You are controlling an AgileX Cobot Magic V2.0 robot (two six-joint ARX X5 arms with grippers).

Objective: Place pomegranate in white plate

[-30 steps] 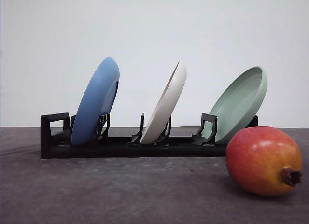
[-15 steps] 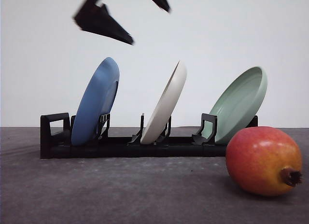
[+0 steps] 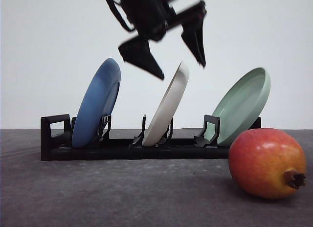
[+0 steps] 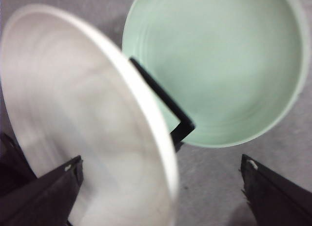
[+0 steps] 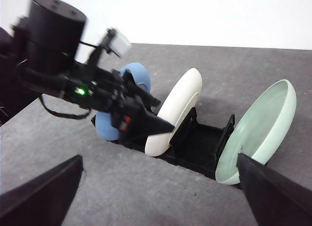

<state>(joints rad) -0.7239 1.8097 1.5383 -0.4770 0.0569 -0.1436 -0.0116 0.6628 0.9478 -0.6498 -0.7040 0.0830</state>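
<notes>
Up front on the bench (image 3: 98, 197), nothing has changed: the pomegranate (image 3: 267, 162) sits at the near right exactly where it was a second ago, lying on its side with the long axis running left-right and the brown crown stub pointing right and a bit toward the camera. Behind it the black rack (image 3: 122, 147) holds the same three plates on edge, all leaning right: blue plate (image 3: 97, 103), white plate (image 3: 168, 104) in the middle slot, pale green plate (image 3: 243, 104) just behind the fruit.

What's different is the left gripper (image 3: 182, 66). Half a second ago it was way up at the top edge; it has now dropped down over the white plate's upper rim. Its fingers (image 3: 142, 56) are spread wide, one on each side of that rim, gripping nothing. The right wrist view shows the right fingers (image 5: 39, 194) parted wide too, with nothing between them.
</notes>
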